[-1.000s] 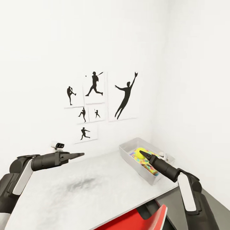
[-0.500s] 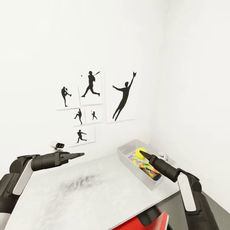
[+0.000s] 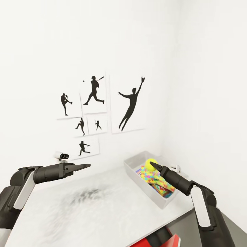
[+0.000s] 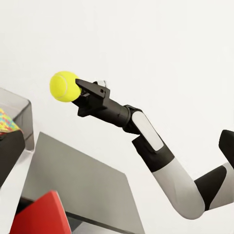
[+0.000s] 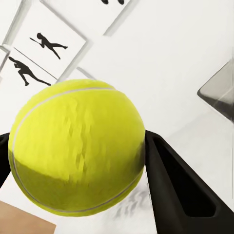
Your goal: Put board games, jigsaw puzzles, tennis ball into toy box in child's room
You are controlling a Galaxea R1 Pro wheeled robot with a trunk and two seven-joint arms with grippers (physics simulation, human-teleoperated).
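Spanning pale grey desk top [image 3: 96, 212]; carrying shallow grey-white plastic toy box [image 3: 137, 173] holding patterned jigsaw boxes [image 3: 152, 178]. Hovering above: right gripper [image 5: 83, 156] clamping fuzzy yellow tennis ball [image 3: 151, 164] across its middle; probably light, springy, roll-prone. Left gripper [image 3: 84, 166] idling, pinched together, empty.

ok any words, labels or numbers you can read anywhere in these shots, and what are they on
No readable text anywhere.
Baseball-player prints on the wall: black silhouettes, no lettering.
Tennis ball in the right end effector: a pale seam line, no brand mark showing.
Jigsaw puzzle boxes in the toy box: coloured piece pattern, no words legible.
Small white device on the wall by the table: too small to tell.
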